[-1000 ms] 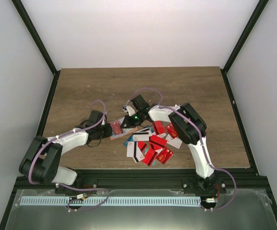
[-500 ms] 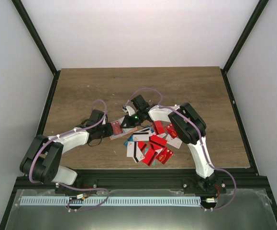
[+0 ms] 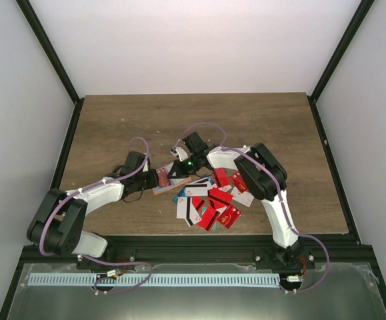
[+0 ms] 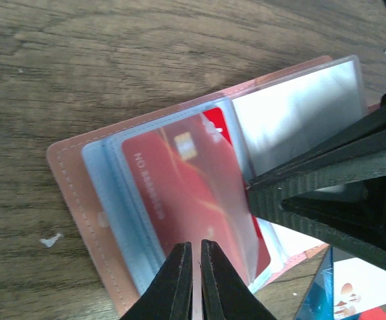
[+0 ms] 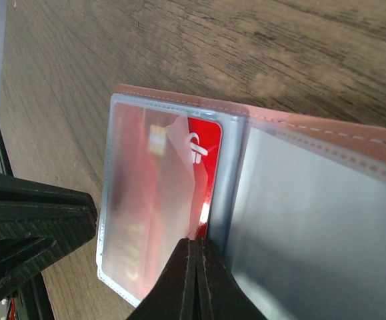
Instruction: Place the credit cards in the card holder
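The salmon card holder (image 4: 66,180) lies open on the wood, its clear sleeves fanned out. A red credit card (image 4: 179,180) with a gold chip sits partly inside one sleeve. My left gripper (image 4: 194,248) is shut on that card's near edge. My right gripper (image 5: 196,243) is shut on the thin edge of the clear sleeve (image 5: 173,173), beside the red card (image 5: 203,153). In the top view both grippers, left (image 3: 149,179) and right (image 3: 174,172), meet over the holder (image 3: 161,191). The other credit cards (image 3: 213,200) lie in a loose pile just right of it.
An empty clear sleeve (image 5: 313,233) spreads to the right of the held one. A blue card (image 4: 319,293) and a white card (image 4: 369,280) lie by the holder's near corner. The right gripper's black fingers (image 4: 326,167) crowd the holder's right side.
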Controlling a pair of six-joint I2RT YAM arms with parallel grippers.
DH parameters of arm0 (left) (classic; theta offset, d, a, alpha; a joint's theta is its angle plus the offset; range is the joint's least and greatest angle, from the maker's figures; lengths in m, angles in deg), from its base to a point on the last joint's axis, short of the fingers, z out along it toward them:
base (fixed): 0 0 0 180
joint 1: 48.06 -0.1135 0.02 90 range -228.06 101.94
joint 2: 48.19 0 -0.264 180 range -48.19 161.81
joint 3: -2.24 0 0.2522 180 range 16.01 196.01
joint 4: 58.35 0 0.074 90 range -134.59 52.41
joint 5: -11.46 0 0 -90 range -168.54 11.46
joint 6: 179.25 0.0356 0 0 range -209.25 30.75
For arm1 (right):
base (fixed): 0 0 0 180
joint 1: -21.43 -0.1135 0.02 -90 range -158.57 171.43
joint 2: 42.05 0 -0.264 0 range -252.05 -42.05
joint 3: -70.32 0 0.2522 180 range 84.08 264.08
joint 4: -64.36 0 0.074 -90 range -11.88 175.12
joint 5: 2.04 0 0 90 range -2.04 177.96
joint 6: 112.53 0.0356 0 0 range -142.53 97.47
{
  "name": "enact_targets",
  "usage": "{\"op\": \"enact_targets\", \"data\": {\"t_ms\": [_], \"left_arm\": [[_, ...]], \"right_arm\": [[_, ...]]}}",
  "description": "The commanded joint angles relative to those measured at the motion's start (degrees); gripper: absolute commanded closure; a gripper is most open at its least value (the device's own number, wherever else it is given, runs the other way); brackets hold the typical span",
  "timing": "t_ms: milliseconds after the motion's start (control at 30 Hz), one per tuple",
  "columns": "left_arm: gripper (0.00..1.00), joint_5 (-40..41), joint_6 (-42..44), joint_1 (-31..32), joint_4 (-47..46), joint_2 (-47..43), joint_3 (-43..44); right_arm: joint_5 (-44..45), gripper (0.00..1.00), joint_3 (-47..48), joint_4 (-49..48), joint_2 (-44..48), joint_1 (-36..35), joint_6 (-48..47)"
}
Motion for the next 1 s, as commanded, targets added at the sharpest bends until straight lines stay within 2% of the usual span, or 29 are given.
{"op": "enact_targets", "data": {"t_ms": [0,233,400,533,700,767,967], "left_arm": [[0.93,-2.1,0.0,0.4,-3.0,-0.5,1.2],[0.93,-1.9,-0.4,0.7,-2.7,-0.6,2.2],[0.92,3.1,-1.3,0.7,2.2,-2.2,2.4],[0.86,5.7,-2.3,0.7,3.2,-2.8,1.1],[0.68,3.9,-2.8,0.6,0.2,-1.9,-0.3],[0.64,3.3,-2.9,0.7,-0.8,-1.4,-0.5],[0.62,2.5,-3.0,0.7,-2.1,0.1,-0.6]], "right_arm": [[2.3,0.99,0.0,1.8,-3.7,-0.7,-0.9],[1.0,0.99,-0.4,1.2,-3.7,-0.4,-0.5],[0.8,0.99,-0.6,0.8,-3.9,-0.2,-0.5],[0.7,0.99,-0.6,0.9,-4.0,-0.2,-0.5],[0.6,0.99,-0.6,0.8,-4.1,-0.2,-0.4],[0.6,0.99,-0.6,0.8,-4.0,-0.2,-0.4],[0.7,0.99,-0.7,0.9,-4.0,-0.2,-0.5]]}}
